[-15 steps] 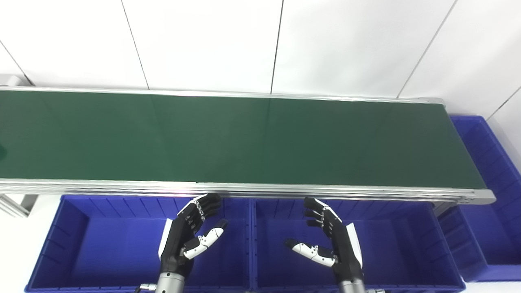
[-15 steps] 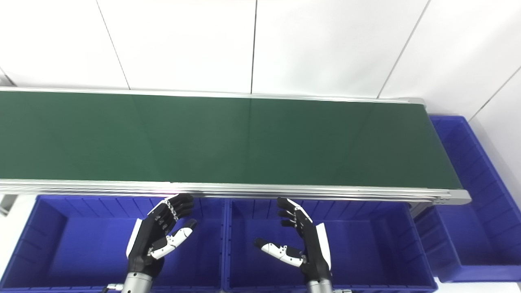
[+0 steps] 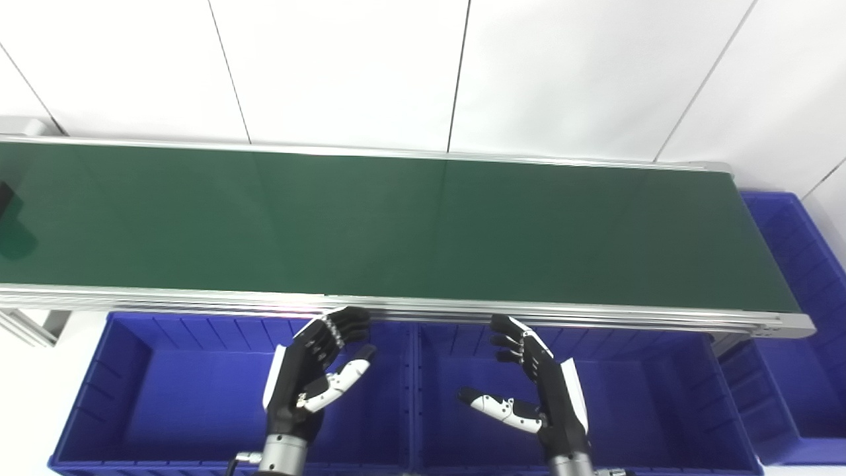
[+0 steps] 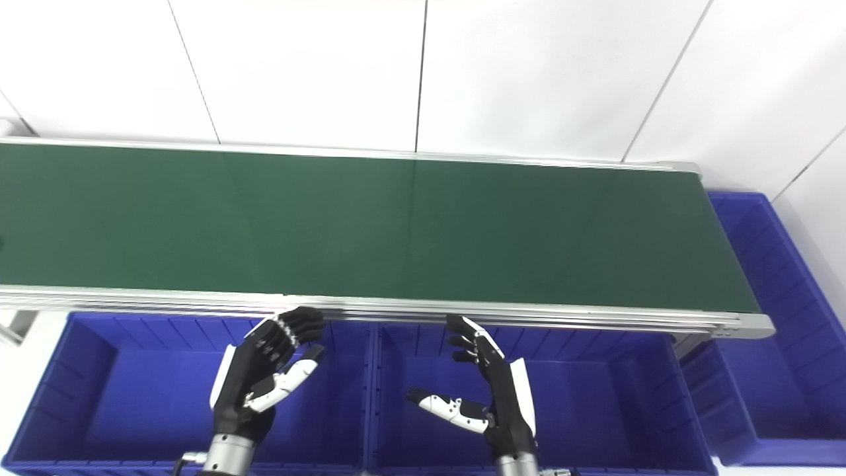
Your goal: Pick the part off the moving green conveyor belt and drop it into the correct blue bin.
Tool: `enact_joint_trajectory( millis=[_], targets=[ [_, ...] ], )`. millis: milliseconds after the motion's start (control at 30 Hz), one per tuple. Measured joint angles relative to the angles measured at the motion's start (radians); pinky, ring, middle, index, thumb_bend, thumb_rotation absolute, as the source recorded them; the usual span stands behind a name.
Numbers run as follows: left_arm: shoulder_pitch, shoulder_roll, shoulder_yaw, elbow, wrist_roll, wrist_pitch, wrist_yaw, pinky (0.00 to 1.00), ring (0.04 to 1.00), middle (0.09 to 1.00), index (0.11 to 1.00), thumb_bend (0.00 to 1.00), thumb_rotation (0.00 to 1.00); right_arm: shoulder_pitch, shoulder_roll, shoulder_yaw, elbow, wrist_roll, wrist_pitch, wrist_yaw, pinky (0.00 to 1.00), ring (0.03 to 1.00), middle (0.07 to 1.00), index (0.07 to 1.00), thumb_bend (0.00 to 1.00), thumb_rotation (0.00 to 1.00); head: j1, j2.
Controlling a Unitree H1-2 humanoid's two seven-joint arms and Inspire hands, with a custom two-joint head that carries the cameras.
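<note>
At about nine o'clock in the left eye view, a dark part [image 3: 5, 198] is just showing at the left edge of the conveyor belt [image 3: 396, 225], cut off by the frame so its shape cannot be told; its shadow lies just below it on the green surface. The left hand [image 3: 316, 378] hangs at roughly seven o'clock over the left bin [image 3: 125, 377], fingers spread and lightly curled, thumb apart, holding nothing. The right hand [image 3: 535, 387] hangs at about five o'clock over the middle bin [image 3: 661, 390], likewise open and empty, thumb pointing toward its partner. The step in hand looks like waiting for the part to ride into reach, and to do it well the nearer hand should probably rise clear of the belt's near rail [image 3: 462, 309], keep its fingers wide, and meet the part slightly ahead of where it is, since the belt carries it along. That aluminium rail, lying between both hands and the belt, is the main thing in the way. A third bin [image 3: 803, 277] stands at three o'clock past the belt's right end. Which bin is correct cannot be judged until the part is seen whole.
</note>
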Motion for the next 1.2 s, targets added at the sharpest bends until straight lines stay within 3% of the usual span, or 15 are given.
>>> enact_joint_trajectory(
  millis=[67,200,267,367,500,667,833,1200],
  targets=[
    [0.006,0.0,0.017,0.007,-0.01,0.0,-0.024,0.69,0.684,0.683,0.652,0.45,0.01,0.001,0.006,-0.001,0.015,-0.003,-0.007,-0.018,0.67,0.751,0.794,0.856,0.67,0.13,-0.011,-0.009],
    [0.004,-0.005,0.048,0.027,-0.009,0.0,-0.051,0.69,0.686,0.687,0.659,0.39,0.04,-0.001,0.027,0.009,0.05,-0.005,-0.018,-0.04,0.67,0.752,0.796,0.881,0.67,0.14,-0.023,-0.009],
    [0.005,-0.005,0.055,0.029,-0.008,0.0,-0.061,0.71,0.694,0.699,0.669,0.4,0.11,-0.002,0.03,0.022,0.059,-0.006,-0.02,-0.049,0.68,0.759,0.805,0.896,0.67,0.15,-0.043,0.0],
    [0.008,-0.005,0.056,0.024,-0.004,0.0,-0.064,0.71,0.701,0.712,0.682,0.44,0.11,-0.005,0.031,0.036,0.061,0.006,-0.02,-0.048,0.69,0.765,0.814,0.943,0.67,0.17,-0.049,0.006],
    [0.012,-0.01,0.061,0.005,-0.004,0.0,-0.064,0.7,0.699,0.722,0.687,0.48,0.13,0.001,0.028,0.04,0.042,0.016,-0.02,-0.039,0.69,0.773,0.825,0.936,0.66,0.17,-0.032,0.012],
    [0.012,-0.02,0.061,0.004,0.016,0.0,-0.052,0.72,0.728,0.784,0.683,0.49,0.04,0.002,0.009,0.032,-0.011,0.032,-0.019,-0.017,0.69,0.775,0.825,0.893,0.67,0.17,-0.04,0.012],
    [0.008,-0.019,0.057,0.024,0.027,0.0,-0.044,0.74,0.734,0.781,0.701,0.5,0.04,-0.006,-0.008,0.019,0.035,0.043,-0.018,-0.01,0.68,0.771,0.824,0.886,0.68,0.19,-0.029,0.008],
    [0.004,-0.021,0.019,0.036,0.026,0.0,-0.04,0.75,0.738,0.762,0.756,0.49,0.0,-0.005,-0.024,0.009,0.03,0.057,-0.015,0.022,0.66,0.754,0.809,0.861,0.69,0.23,-0.023,0.048]
  ],
)
